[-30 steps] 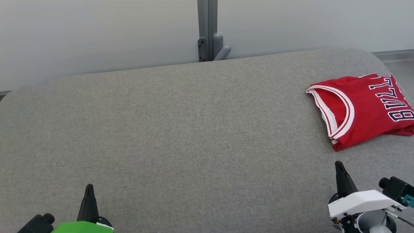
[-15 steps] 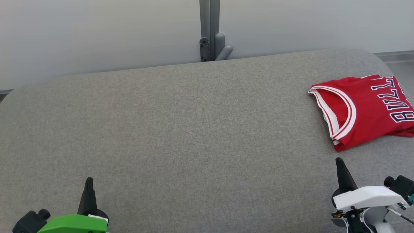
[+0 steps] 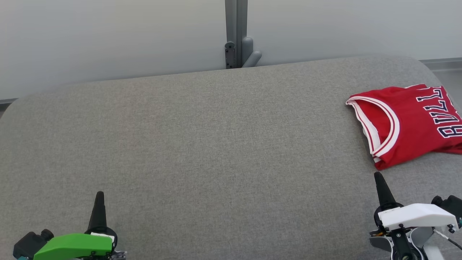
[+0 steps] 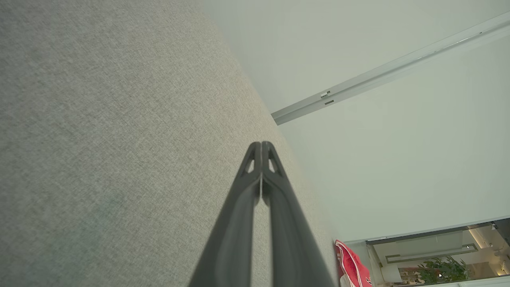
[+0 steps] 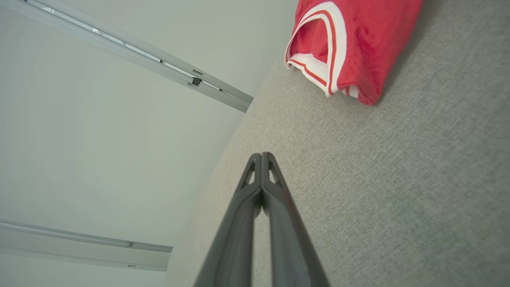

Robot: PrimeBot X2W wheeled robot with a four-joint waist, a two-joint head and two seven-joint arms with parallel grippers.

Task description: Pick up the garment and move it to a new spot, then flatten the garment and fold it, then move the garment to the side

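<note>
**Red jersey (image 3: 411,122) folded at the right end of the grey bench (image 3: 216,144); two claws shut and empty**

Grey woven cloth covers the one bench, which spans the head view and has rounded far corners.

At the lower left, the left claw (image 3: 99,196) rises from a green cover (image 3: 72,245) on its wrist. Its two dark fingers are pressed together into a single spike that points up the view toward the far edge. It grips nothing and stands over bare cloth. In its own wrist view the fingers meet at the tips, with only a thin slit between them lower down.

Behind the middle of the bench, one grey post (image 3: 236,32) stands against the pale wall (image 3: 108,36).

Further right lies the one jersey, flat on the bench near its right end and well apart from the left claw. It is folded, and its neck opening, trimmed in white and red, faces left. Dark letters edged in white run along its right part to the picture's edge.

At the lower right, the right claw (image 3: 378,177) rises from a white cover (image 3: 418,216). Its two fingers are also closed tip to tip, empty and pointing up the view. The tip sits near the jersey's near corner without touching it. In the right wrist view the jersey lies ahead and to the right of the closed tips, with bare cloth between them.
</note>
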